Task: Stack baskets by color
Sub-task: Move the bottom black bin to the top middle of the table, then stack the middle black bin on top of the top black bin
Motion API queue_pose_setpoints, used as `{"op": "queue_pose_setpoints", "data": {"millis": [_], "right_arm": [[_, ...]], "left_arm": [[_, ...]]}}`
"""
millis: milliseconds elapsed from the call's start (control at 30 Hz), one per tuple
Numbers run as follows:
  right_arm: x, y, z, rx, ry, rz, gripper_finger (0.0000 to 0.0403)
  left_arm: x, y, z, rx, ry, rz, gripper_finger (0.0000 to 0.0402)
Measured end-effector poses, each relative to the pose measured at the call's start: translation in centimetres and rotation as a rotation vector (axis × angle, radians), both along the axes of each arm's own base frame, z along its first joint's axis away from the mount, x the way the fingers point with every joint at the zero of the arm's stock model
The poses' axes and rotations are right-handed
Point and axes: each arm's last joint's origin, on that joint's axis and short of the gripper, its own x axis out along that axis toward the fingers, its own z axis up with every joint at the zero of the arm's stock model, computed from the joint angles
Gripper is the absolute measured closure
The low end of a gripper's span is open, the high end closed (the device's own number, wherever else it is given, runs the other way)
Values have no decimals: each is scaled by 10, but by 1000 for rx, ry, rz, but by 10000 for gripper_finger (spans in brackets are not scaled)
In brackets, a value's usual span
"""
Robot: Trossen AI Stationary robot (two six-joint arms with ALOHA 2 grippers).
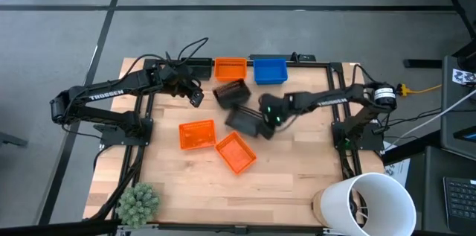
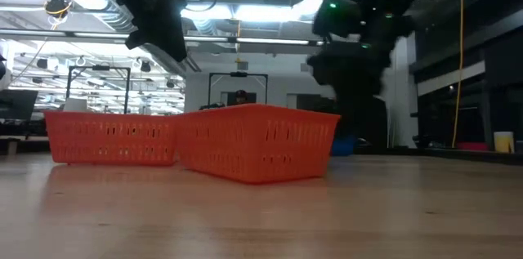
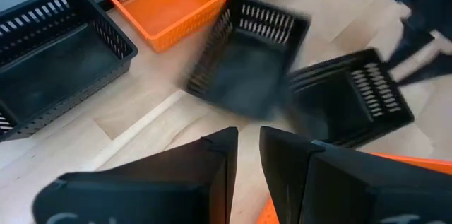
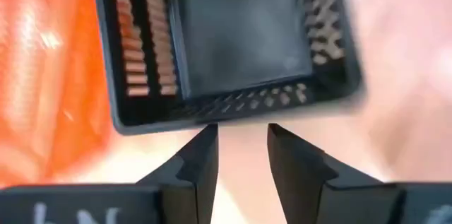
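Note:
Three black baskets show in the left wrist view: one at the table's far left (image 3: pixel 53 54), one in the middle (image 3: pixel 244 65) and one beside it (image 3: pixel 346 100). Two orange baskets (image 1: pixel 197 135) (image 1: pixel 236 152) lie toward the near side. A third orange one (image 1: pixel 230 68) and a blue one (image 1: pixel 270 71) stand at the far edge. My right gripper (image 4: pixel 241 136) hovers open just short of the nearest wall (image 4: pixel 212 111) of a black basket (image 1: pixel 242 122), fingers slanting down. My left gripper (image 3: pixel 248 143) hangs above the table beside the middle black basket (image 1: pixel 231 93), its fingers a little apart and empty.
A large white bucket (image 1: pixel 372 202) stands at the near right corner and a fuzzy green plant (image 1: pixel 139 202) at the near left. A black rail runs along the far edge (image 1: pixel 193 46). Bare wood lies along the near side (image 1: pixel 245 199).

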Motion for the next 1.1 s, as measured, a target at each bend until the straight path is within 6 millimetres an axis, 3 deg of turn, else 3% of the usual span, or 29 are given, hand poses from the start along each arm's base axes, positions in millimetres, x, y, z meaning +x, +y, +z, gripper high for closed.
{"op": "queue_pose_setpoints", "data": {"millis": [133, 300, 500, 633, 800, 900, 1100], "right_arm": [[11, -5, 19, 27, -70, 77, 281], [3, 11, 29, 71, 94, 192, 281], [-18, 4, 51, -60, 453, -172, 281], [-22, -2, 90, -163, 464, -109, 281], [-50, -8, 140, -264, 383, -21, 281], [-78, -6, 157, -293, 268, -25, 281], [-122, 3, 145, -306, -122, -137, 281]], "left_arm": [[0, 0, 0, 0, 0, 0, 349], [1, -2, 0, -3, -1, -15, 349], [1, -3, 0, 26, 17, -54, 349], [1, -3, 0, 30, 19, -56, 349], [1, -4, 0, 24, 21, -63, 349], [1, -4, 0, 25, 21, -64, 349], [2, -3, 0, 45, 22, -69, 349]]}}
